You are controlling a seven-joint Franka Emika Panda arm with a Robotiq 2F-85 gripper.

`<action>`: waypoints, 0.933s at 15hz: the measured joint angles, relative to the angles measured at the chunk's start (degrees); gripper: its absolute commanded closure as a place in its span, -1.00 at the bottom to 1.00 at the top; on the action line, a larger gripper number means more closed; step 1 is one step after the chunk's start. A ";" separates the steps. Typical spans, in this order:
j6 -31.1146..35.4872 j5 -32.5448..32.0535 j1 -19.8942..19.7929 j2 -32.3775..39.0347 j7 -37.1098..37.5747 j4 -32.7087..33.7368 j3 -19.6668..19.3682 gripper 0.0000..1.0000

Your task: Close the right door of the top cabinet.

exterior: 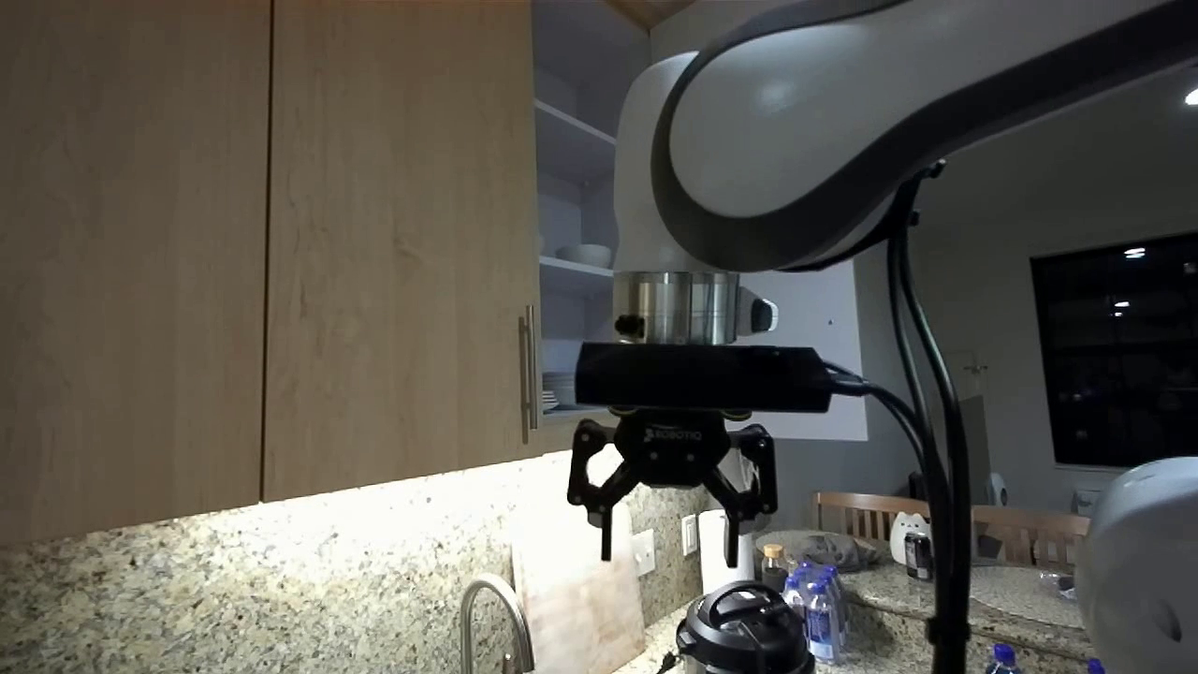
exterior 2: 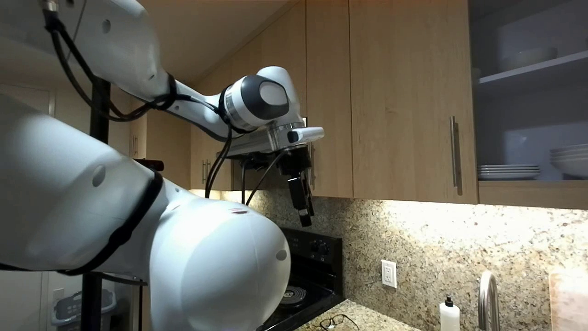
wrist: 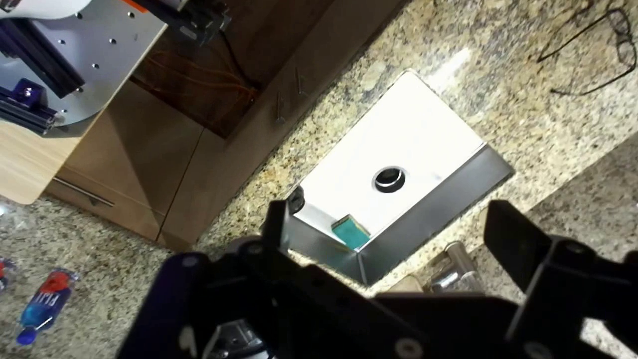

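Gripper (exterior: 669, 557) hanging spread wide above countertop (wrist: 538, 134), sink (wrist: 433, 214) lying between its edges; right door (exterior: 810, 309) of top cabinet (exterior 2: 533, 191) standing open

Bright light beneath the top cabinet (exterior 2: 413, 101), washed-out backsplash (exterior 2: 432, 248), dim ceiling (exterior 2: 211, 41), sink (wrist: 423, 144) overexposed to white

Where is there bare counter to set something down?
The wrist view shows a free patch of speckled granite counter between the rectangular steel sink and black-framed eyeglasses. Crowded, in an exterior view: by the black-lidded round cooker and clear plastic bottles.
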 measured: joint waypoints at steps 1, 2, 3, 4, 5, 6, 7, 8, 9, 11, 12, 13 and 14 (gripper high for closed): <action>0.00 -1.12 -0.44 -0.46 2.14 0.06 0.63 -1.00; 0.00 -2.16 -0.87 -0.86 3.99 0.20 1.08 -1.00; 0.00 -3.26 -1.28 -1.16 5.63 0.43 1.32 -1.00; -0.02 -4.18 -1.65 -1.35 6.76 0.75 1.38 -1.00; -0.04 -5.04 -1.99 -1.41 7.39 1.25 1.30 -1.00; -0.09 -5.62 -2.20 -1.36 7.43 1.87 0.95 -1.00; -0.16 -6.08 -2.26 -1.25 7.43 2.62 0.31 -1.00; -0.21 -6.43 -2.26 -1.03 7.30 3.54 -0.52 -1.00; -0.34 -6.61 -2.25 -0.66 7.21 4.60 -1.56 -1.00; -0.48 -6.65 -2.25 0.35 6.73 6.66 -3.66 -1.00; -0.51 -6.65 -2.24 0.95 6.52 7.56 -4.60 -1.00; -0.54 -6.65 -2.23 1.55 6.28 8.35 -5.53 -1.00; -0.56 -6.65 -2.22 2.14 6.01 9.00 -6.33 -1.00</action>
